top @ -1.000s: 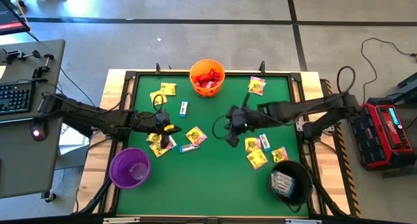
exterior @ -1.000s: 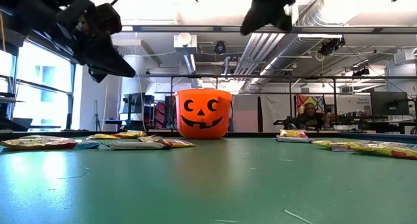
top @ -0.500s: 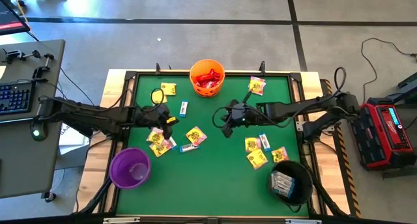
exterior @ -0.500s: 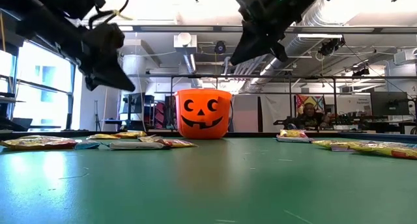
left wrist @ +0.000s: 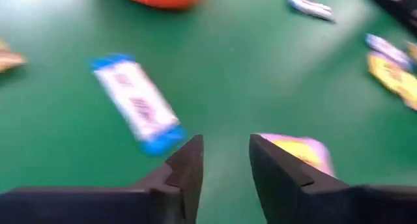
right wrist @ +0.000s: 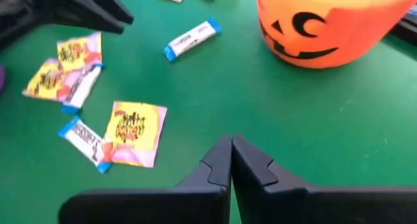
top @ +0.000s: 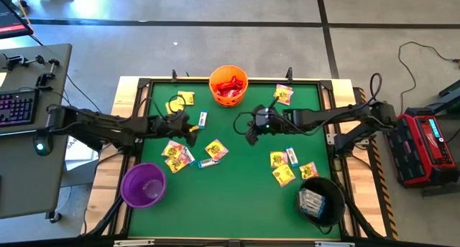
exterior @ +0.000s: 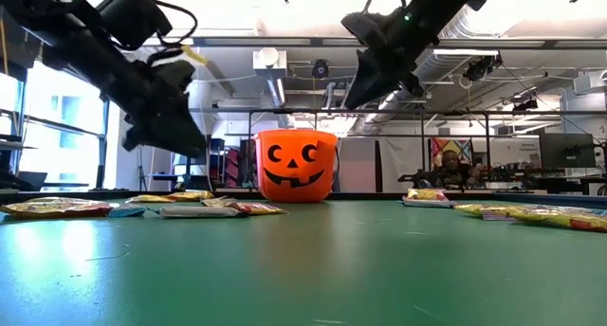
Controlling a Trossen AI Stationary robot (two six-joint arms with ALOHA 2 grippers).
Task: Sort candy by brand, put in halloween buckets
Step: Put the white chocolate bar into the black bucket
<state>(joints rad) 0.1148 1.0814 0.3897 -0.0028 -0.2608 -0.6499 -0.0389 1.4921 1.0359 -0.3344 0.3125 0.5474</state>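
The left gripper (top: 191,128) hangs left of the orange bucket (top: 228,85), its fingers (left wrist: 186,168) a little apart, holding nothing. The right gripper (top: 251,136) hangs just below the bucket, pinched closed and empty.

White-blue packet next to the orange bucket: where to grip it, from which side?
Judging by its pose, take the white-blue packet across its narrow width, mid-length, coming straight down. It lies flat and alone on the green table, long axis pointing past the left side of the orange bucket. The left pincer hovers closest.

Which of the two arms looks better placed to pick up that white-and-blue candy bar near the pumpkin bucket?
Probably the left. The left gripper hangs right beside the white-blue candy bar with its fingers apart, while the right gripper is farther off, shut and empty.
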